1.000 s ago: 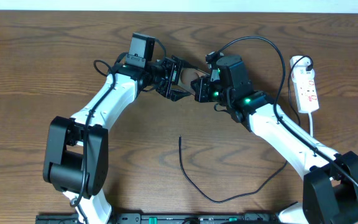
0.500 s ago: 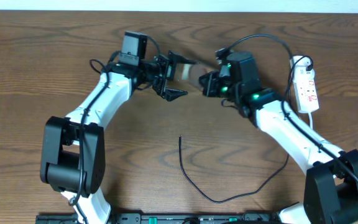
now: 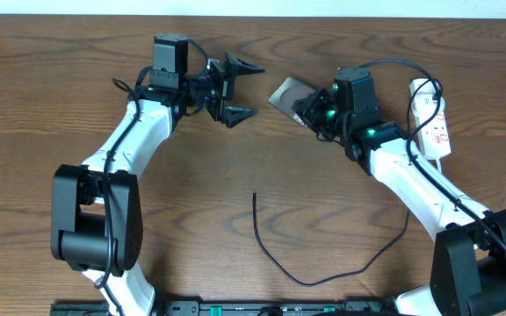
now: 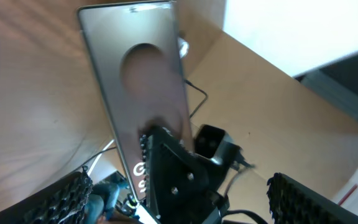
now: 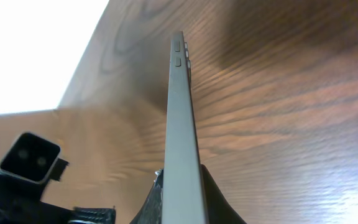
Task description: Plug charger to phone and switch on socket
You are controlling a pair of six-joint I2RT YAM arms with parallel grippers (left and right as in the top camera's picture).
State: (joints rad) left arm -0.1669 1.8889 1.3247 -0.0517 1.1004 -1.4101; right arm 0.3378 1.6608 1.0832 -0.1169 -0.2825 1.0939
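Note:
The grey phone (image 3: 285, 91) is held off the table by my right gripper (image 3: 306, 105), which is shut on its lower end. In the right wrist view the phone (image 5: 180, 112) shows edge-on between the fingers (image 5: 182, 196). In the left wrist view its front (image 4: 138, 93), with the oval patch, faces the camera. My left gripper (image 3: 257, 89) is open and empty, a short way left of the phone. The black charger cable (image 3: 275, 259) lies loose on the table at front centre, its tip (image 3: 255, 196) pointing away. The white socket (image 3: 434, 123) lies at the far right.
The socket's white cord (image 3: 440, 180) runs down the right side beside my right arm. The table's back edge meets a white wall just behind both grippers. The charger cable curves to the right under my right arm.
The two grippers, close together a second ago, have drawn apart. The left gripper moved back left and stands open without the phone. The right gripper moved right with the phone in it.

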